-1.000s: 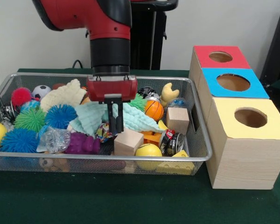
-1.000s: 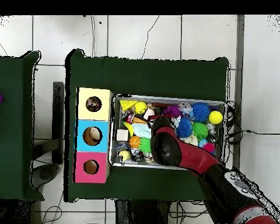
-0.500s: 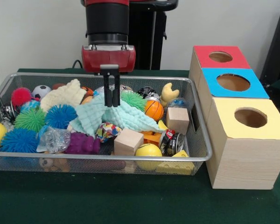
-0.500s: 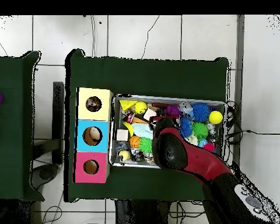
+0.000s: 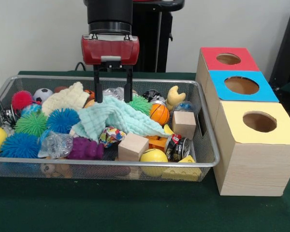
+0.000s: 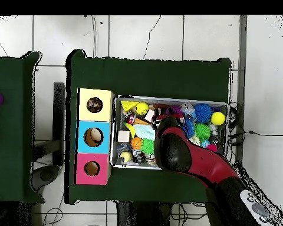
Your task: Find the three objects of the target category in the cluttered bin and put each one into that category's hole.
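One wire bin (image 5: 209,162) sits beside three holed boxes: red (image 5: 228,59), blue (image 5: 241,85), yellow (image 5: 259,122). One mint cloth (image 5: 117,119) lies mid-bin under the gripper (image 5: 113,98), fingers apart and empty. Two wooden cubes (image 5: 133,147) lie toward the bin's box-side end.

Two cameras on one table: a close front view and a high overhead view.
Your front view sits low, close to the wire bin (image 5: 203,162), with the three-hole box (image 5: 253,159) right of it. Your overhead view looks straight down from high up, showing the whole green table (image 6: 150,73), the same bin (image 6: 170,98) and box (image 6: 82,138), now left of the bin.
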`<control>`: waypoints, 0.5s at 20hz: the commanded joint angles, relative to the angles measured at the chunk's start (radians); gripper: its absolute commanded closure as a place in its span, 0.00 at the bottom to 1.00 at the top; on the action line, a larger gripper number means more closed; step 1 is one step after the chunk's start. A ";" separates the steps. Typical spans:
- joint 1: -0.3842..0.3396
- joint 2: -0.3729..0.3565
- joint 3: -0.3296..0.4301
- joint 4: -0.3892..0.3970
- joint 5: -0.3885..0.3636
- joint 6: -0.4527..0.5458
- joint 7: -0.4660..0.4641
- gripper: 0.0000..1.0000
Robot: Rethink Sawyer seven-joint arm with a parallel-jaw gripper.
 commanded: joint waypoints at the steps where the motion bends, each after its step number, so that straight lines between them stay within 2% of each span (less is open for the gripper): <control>1: -0.014 0.020 0.019 0.044 0.024 0.032 0.248 0.00; 10: -0.030 0.062 0.028 0.029 0.011 0.008 0.244 0.00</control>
